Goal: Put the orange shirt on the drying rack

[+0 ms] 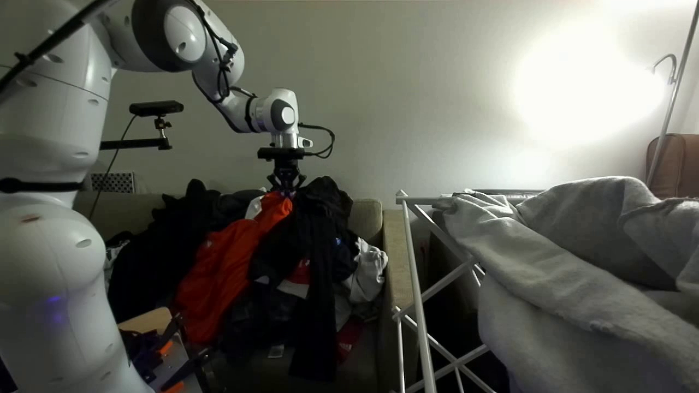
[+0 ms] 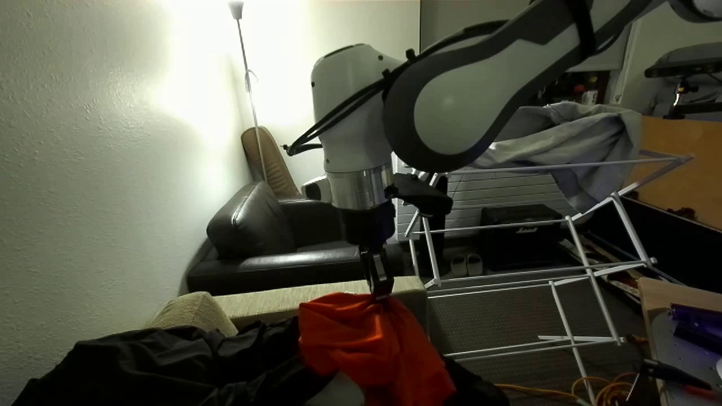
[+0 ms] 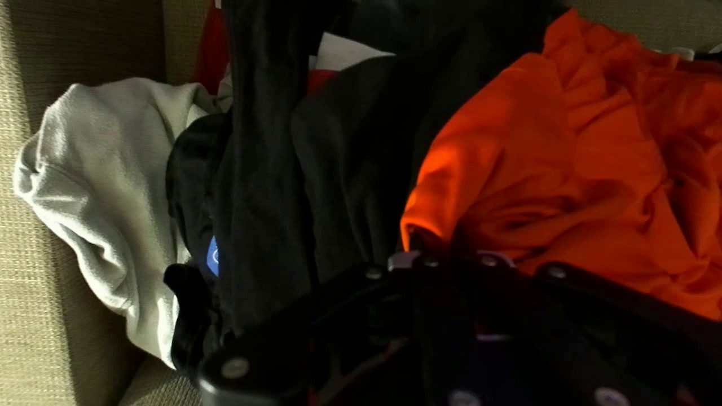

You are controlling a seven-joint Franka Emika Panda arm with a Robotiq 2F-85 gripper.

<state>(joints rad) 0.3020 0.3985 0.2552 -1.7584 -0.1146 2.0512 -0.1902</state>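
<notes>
My gripper (image 2: 381, 290) is black, my arm (image 2: 457, 104) white with dark grey, the shirt (image 1: 221, 273) vivid orange. Nearby: black garments (image 3: 271, 169), a blue patch (image 3: 213, 255) among them, a pale grey garment (image 3: 107, 152), beige sofa (image 3: 34, 316). Right: white rack (image 1: 416, 284), grey cloth (image 1: 546, 295); far left, a dark-and-pale patterned panel (image 1: 113, 182).

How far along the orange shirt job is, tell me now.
Done: the gripper looks shut on the orange shirt. In hand: the lift, apparently, since much of the shirt sprawls over the clothes pile. Left: the shirt is apart from the drying rack, which bears gray cloth; carrying it over and hanging it remain.
</notes>
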